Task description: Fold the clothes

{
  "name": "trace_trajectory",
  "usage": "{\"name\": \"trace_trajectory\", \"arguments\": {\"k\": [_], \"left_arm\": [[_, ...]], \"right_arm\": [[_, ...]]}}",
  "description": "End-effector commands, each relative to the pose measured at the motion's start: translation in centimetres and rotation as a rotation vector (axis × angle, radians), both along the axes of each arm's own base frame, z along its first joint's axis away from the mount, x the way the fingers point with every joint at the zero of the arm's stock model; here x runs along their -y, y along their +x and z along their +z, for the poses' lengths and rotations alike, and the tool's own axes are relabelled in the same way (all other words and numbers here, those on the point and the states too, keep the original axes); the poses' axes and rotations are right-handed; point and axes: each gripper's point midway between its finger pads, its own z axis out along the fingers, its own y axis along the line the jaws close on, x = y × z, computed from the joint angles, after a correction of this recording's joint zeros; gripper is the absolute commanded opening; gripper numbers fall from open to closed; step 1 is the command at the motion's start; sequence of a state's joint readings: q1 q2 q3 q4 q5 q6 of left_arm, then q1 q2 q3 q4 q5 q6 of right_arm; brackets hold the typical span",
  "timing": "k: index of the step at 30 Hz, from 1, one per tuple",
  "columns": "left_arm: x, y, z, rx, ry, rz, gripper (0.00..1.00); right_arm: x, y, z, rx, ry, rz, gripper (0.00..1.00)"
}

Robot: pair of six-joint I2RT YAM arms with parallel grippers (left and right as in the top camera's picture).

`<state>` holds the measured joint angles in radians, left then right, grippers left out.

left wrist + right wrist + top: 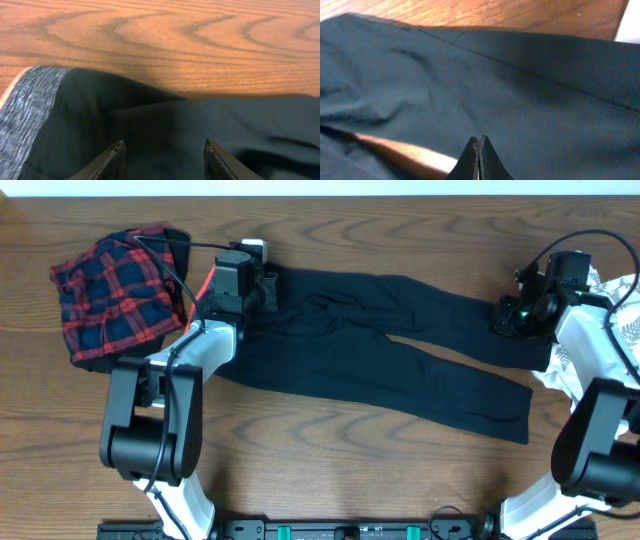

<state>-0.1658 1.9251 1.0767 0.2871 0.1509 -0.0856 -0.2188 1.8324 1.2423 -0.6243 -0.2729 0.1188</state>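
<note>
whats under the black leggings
Wooden table shows all around the leggings and in the gap between their two legs. Anything directly beneath the cloth is covered and cannot be seen.

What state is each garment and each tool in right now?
black leggings, unfolded, lying flat, legs spread apart toward the right.
red-navy plaid piece, folded in a squarish bundle at the far left.
white leaf-print top, bunched at the right edge, only partly in view.
left tool, open, over the leggings' waist end.
right tool, shut, at a leg's ankle end; no pinched fabric visible.
</note>
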Motion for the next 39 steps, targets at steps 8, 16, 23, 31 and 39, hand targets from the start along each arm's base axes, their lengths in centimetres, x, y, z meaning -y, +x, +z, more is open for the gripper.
{"name": "trace_trajectory", "arguments": {"k": [8, 16, 23, 31, 39], "left_arm": [[-0.2, 0.1, -5.1, -0.073, 0.014, 0.007, 0.51], [-0.3, 0.5, -7.2, -0.072, 0.014, 0.010, 0.51], [-2.3, 1.9, -6.5, -0.004, 0.040, 0.081, 0.47], [-4.3, 3.5, -4.7, 0.085, 0.032, 0.129, 0.46], [-5.0, 4.5, -3.0, 0.163, 0.044, 0.168, 0.46]], "right_arm": [[-1.4, 0.7, -2.4, -0.031, -0.001, 0.023, 0.01], [-2.4, 1.9, -4.3, -0.024, -0.035, 0.054, 0.01], [-2.8, 3.3, -7.0, -0.013, -0.065, 0.049, 0.01], [-2.9, 5.9, -11.4, 0.050, -0.100, 0.055, 0.01], [-2.2, 8.8, -13.5, 0.166, -0.135, 0.037, 0.03]]}}
